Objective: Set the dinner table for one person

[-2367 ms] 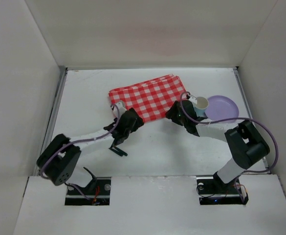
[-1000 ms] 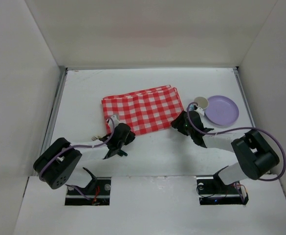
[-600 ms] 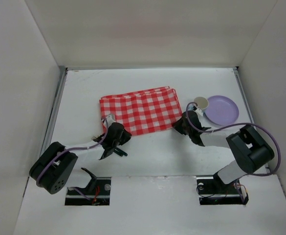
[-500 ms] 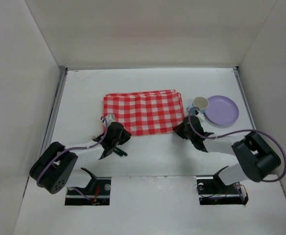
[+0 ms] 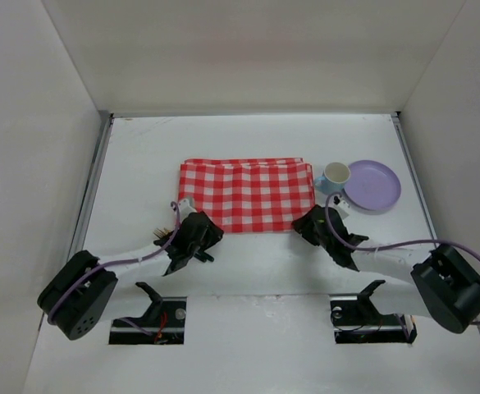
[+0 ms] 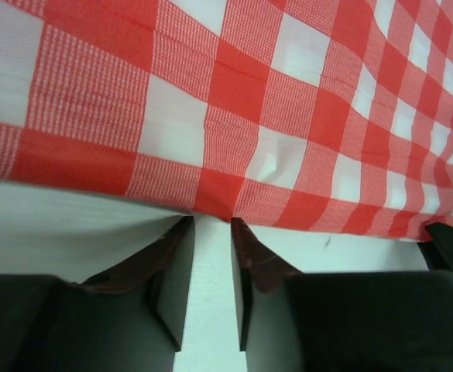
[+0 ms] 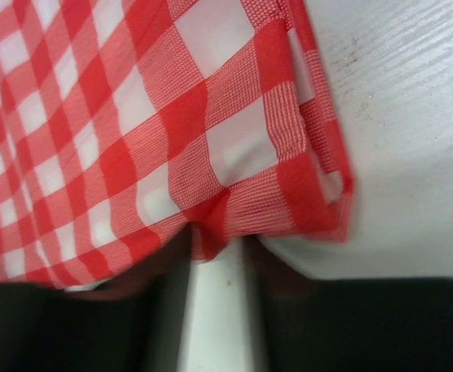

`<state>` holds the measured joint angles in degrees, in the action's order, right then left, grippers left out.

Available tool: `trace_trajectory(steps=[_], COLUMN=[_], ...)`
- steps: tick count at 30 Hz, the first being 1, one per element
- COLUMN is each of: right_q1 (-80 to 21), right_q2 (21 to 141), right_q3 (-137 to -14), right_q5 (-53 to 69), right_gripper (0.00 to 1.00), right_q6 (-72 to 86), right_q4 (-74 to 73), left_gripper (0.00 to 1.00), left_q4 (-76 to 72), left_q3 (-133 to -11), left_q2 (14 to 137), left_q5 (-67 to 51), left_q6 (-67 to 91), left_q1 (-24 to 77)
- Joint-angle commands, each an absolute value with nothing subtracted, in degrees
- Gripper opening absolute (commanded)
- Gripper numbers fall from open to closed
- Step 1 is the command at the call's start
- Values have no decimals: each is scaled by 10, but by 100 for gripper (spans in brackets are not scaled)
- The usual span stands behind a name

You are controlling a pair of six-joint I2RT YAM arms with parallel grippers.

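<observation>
the matte-white worktop (image 5: 248, 135) lay directly beneath both hands, its bare surface showing in the narrow slot between each pair of fingers in the wrist views. it filled the floor of the white-walled enclosure in the overhead view, with grey rails along its sides. the left hand (image 6: 211, 229) was opening at the near hem of a red-and-white checkered cloth (image 5: 246, 195), close to that hem's left end. its two dark fingertips (image 6: 181, 232) stood a little apart, and the fabric puckered where they met it. the right hand (image 7: 214, 248) was opening at the same hem close to the cloth's right corner, the weave bunched between its blurred fingers. both arms stretched low over the worktop from their bases.

against the frame from 2.4 seconds earlier, the cloth had been turned and drawn toward the bases. then it sat skewed, its right end angled toward the far wall. now it lay square, with its long edges parallel to the near edge of the worktop. both hands had pulled back with it. a pale cup (image 5: 335, 175), just off the cloth's far right corner, and a lilac plate (image 5: 375, 185) beside it had kept their places.
</observation>
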<state>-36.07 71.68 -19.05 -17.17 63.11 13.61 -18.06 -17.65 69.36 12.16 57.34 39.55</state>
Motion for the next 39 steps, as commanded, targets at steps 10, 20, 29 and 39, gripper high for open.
trace_trajectory(steps=[10, 20, 29, 39], right_q1=[-399, -45, 104, 148], right_q2=[450, 342, 604, 812], right_q3=[-242, -249, -328, -381], right_q5=[-256, -194, -214, -152], right_gripper=[66, 20, 58, 51], right_q6=[600, 623, 569, 543], right_q4=[-83, -181, -80, 16], left_gripper=[66, 23, 29, 35], left_q4=[-84, -98, -91, -190], left_q3=[-228, -279, -264, -230], left_q2=[518, 512, 558, 569], left_q5=[221, 193, 148, 138], left_q6=[475, 341, 374, 395], left_q1=[433, 415, 411, 400])
